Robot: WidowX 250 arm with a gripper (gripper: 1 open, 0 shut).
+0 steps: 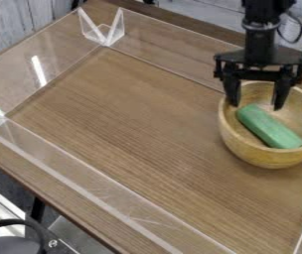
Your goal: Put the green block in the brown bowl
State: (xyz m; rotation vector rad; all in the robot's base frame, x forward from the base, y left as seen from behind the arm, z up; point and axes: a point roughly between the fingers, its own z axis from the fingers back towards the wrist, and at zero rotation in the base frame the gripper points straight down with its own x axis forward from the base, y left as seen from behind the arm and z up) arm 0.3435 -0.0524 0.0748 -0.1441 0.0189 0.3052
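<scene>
The green block (278,126) lies flat inside the brown bowl (246,145) at the right side of the table. It is tilted diagonally across the bowl's floor. My gripper (257,95) hangs just above the bowl's back left rim, its black fingers (229,89) spread wide and open with nothing between them. The block is free of the fingers, a little to the right and in front of them.
A clear plastic wall (61,164) rings the wooden tabletop (127,119). A small clear stand (100,27) sits at the back left corner. Dark equipment shows at the lower left corner.
</scene>
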